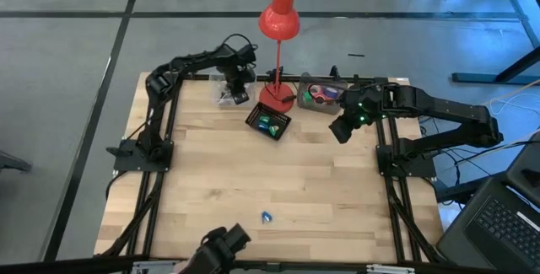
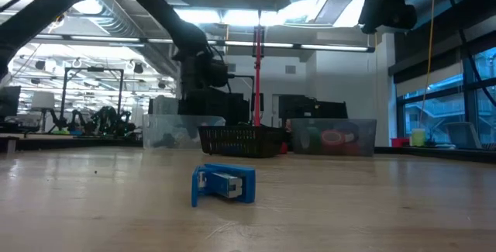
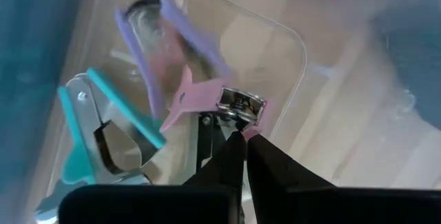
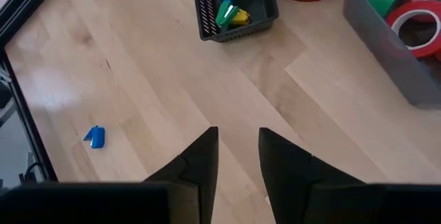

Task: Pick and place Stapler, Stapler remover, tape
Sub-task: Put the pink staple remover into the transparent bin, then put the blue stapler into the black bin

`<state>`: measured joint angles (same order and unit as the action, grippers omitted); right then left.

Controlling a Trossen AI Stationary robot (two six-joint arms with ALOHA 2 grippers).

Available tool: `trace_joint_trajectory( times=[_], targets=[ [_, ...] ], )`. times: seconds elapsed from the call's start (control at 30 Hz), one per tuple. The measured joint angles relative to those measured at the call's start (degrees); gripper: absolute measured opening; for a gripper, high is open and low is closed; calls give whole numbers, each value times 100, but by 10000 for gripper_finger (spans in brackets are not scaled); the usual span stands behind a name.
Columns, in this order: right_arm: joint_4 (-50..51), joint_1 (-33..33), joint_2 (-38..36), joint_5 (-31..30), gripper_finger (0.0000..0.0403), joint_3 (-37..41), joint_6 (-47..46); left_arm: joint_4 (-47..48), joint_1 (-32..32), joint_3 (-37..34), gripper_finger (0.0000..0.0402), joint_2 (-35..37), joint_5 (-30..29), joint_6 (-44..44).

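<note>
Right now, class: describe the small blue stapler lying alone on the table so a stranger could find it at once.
Start at the red desk lamp at the table's far edge, then come across the bare wood towards the near edge. There lies the small blue stapler, alone on open table; its coloured fellows all sit inside the black mesh basket by the lamp's base.

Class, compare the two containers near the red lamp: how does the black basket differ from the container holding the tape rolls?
The black basket has dark slatted walls; the tape container has smooth grey translucent walls. The black basket holds small green, blue and yellow pieces; the tape container holds ring-shaped tape rolls. The basket sits in front of the lamp base, the tape container to its right. Both rest on the wooden table.
</note>
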<state>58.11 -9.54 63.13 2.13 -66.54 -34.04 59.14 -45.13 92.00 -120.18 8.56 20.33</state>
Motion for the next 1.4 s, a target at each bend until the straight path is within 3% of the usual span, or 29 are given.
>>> trace_joint_trajectory(
  times=[0.27, 0.43, 0.6, 0.8, 0.93, 1.1, 1.27, 1.4],
  targets=[
    [1, 0, 0, -93, 105, 0, 175, 70, 51, 180, 101, 314, -80, -4],
    [4, 0, 0, -105, 105, 0, 280, 953, 46, 684, 161, 695, -97, -302],
    [73, 0, 2, -63, 105, 0, 304, 1513, 77, 661, 187, 1600, 235, -1096],
    [173, 0, 2, -57, 105, 0, 333, 1504, 526, 103, 190, 3160, 509, -2298],
    [-16, 2, 7, 224, 105, 2, 474, 1259, 1180, -605, 187, 4234, 501, -3382],
    [-604, 25, 164, 919, 105, 4, 600, 262, 2449, -1842, 189, 5551, 375, -5264],
    [-1235, 364, 617, 1441, 105, 4, 645, -1360, 4084, -3191, 191, 6437, -316, -7349],
    [-1401, 749, 1041, 1767, 105, 4, 885, -3010, 5244, -4119, 188, 6557, -943, -8172]
  ],
)
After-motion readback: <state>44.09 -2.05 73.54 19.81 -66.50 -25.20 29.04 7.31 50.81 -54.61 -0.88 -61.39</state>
